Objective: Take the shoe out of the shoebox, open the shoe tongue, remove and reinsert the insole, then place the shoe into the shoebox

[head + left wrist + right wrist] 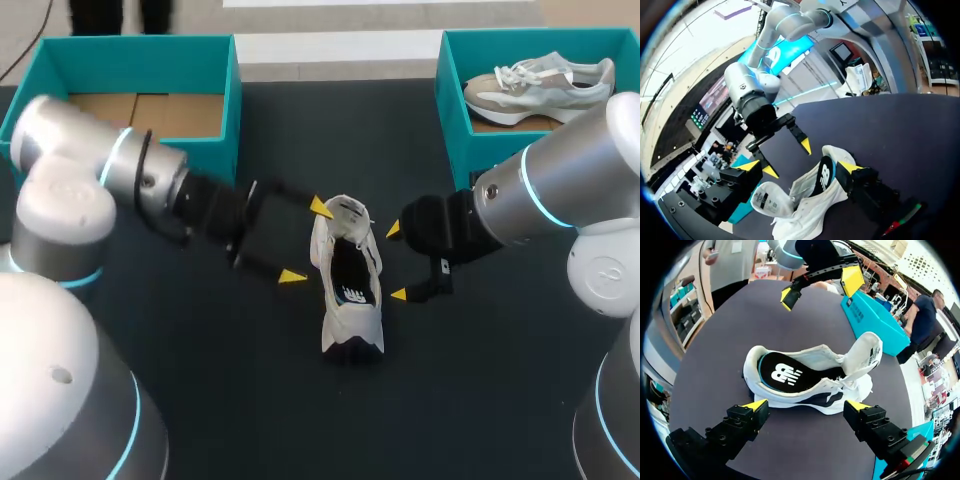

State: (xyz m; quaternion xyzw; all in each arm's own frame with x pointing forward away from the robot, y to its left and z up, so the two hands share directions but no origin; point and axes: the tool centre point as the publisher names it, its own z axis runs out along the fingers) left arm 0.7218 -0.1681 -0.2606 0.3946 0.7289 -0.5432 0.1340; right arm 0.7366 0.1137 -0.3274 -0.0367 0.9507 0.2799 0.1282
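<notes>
Shoe [345, 325]: out on table [300, 400], tongue [347, 210] open, insole [352, 285] seated; left claw [307, 241], right claw [396, 262] spread alongside; boxing left to do.

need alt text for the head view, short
A white shoe lies mid-table with its tongue pulled up, the open left gripper and open right gripper on either side of it. At the far corners sit a teal left box and a teal right box holding a second shoe.

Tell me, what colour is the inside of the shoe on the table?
Black with a white logo: the insole shows best in the right wrist view.
</notes>
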